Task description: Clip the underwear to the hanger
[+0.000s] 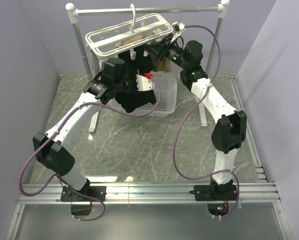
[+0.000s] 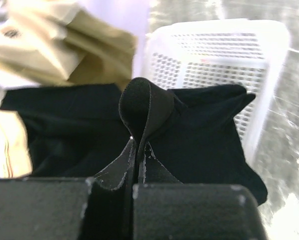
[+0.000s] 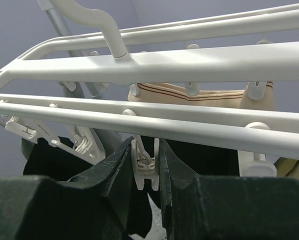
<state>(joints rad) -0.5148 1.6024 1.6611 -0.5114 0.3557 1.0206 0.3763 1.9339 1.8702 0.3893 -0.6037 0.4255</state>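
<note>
Underwear (image 2: 204,130) is hanging as a black bunch just below the hanger (image 3: 189,65), draping down over the left front part of the white basket (image 2: 269,55). One fold of its fabric is standing up in a loop between the fingers of the left gripper (image 2: 138,145). That gripper is pinching the fold with its jaws fully together, only cloth separating them. Whether any peg is already gripping the black fabric cannot be told.

The hanger is hanging by its hook from the grey rail stand (image 1: 139,10), its white bars lying roughly level. The right gripper (image 3: 144,145) is reaching up under the near bars and is clamping one dangling clip peg (image 3: 144,167), one finger pressing on each side of it, the jaws partly apart to the width of the peg. Black fabric is showing directly beneath and behind this peg.

A tan garment (image 3: 199,95) is hanging from pegs on a farther bar. The basket is sitting on the marbled table (image 1: 139,150), below the hanger and between the two arms.
</note>
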